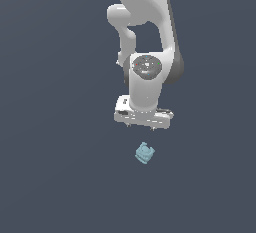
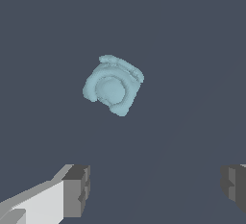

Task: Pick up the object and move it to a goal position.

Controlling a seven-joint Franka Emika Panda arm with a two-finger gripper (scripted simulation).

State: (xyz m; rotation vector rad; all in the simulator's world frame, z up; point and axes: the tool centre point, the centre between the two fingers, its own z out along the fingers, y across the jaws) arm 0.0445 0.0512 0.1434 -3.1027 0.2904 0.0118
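Grey pads (image 2: pixel 77 192) wide apart, tool (image 2: pixel 156 189) clear of teal object (image 2: pixel 113 85)

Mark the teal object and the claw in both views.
teal object (image 1: pixel 144 153), exterior view, middle of its notched top.
teal object (image 2: pixel 113 85), wrist view, round centre of its top.
claw (image 1: pixel 143 125), exterior view, midway between fingertips.
claw (image 2: pixel 154 188), wrist view, gap midway between its two fingertips.

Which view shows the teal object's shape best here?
The wrist view: the object takes up a small part of the frame, seen from above, showing a round recess and a raised rim, with the open pincer apart from it. In the exterior view it is a tiny block below the pincer.
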